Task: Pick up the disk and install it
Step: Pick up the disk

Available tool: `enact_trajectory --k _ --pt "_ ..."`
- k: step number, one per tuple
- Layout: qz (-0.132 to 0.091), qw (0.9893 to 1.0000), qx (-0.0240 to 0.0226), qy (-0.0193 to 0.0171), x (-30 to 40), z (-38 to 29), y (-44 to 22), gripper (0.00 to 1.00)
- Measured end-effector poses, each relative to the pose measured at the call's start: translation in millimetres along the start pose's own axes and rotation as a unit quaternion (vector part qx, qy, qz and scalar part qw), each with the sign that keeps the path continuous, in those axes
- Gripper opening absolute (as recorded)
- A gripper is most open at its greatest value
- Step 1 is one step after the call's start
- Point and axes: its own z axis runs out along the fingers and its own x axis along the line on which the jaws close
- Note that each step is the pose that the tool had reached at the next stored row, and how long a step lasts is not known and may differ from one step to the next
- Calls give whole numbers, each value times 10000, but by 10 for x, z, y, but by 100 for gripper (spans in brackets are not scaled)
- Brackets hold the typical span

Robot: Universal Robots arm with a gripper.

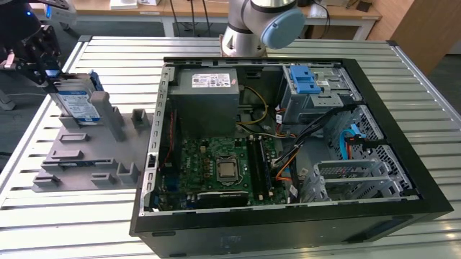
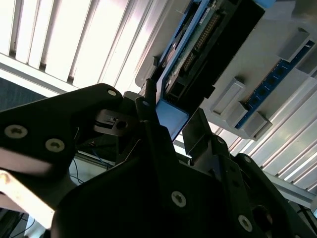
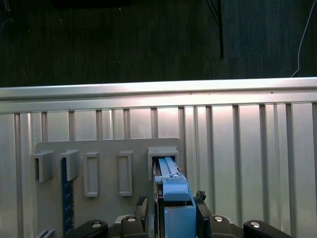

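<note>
Slatted metal table (image 1: 72, 216): black gripper (image 3: 171, 199) straddles blue-framed silver disk (image 1: 75, 105) beneath it, upright in grey slotted holder (image 1: 86, 162), edges exposed for gripping.

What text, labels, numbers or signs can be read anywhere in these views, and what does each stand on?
No text can be read here.
White-and-blue label on the disk: print too small to read.
White sticker on the power supply: print too small to read.
Markings on the motherboard: too small to read.
</note>
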Motion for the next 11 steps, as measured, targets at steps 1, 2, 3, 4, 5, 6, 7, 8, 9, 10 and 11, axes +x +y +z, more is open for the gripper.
enact_trajectory --k 1,2,3,4,5,6,7,8,9,10,11 --pt "0 10000 0 0 0 0 0 48" --pt "0 10000 0 0 0 3 0 48" --pt "-1 10000 -1 -1 -1 5 -1 48" --pt "-1 10000 -5 0 -2 7 -1 48" --pt "-1 10000 -12 4 -5 11 0 48" --pt "0 10000 -21 7 -9 16 1 48" --pt "0 10000 -30 8 -10 20 0 48" --pt "0 10000 -37 9 -12 24 0 48" --pt "0 10000 -44 9 -14 27 0 48" --pt "1 10000 -50 10 -15 30 1 48" --pt "1 10000 -54 10 -16 35 0 48"
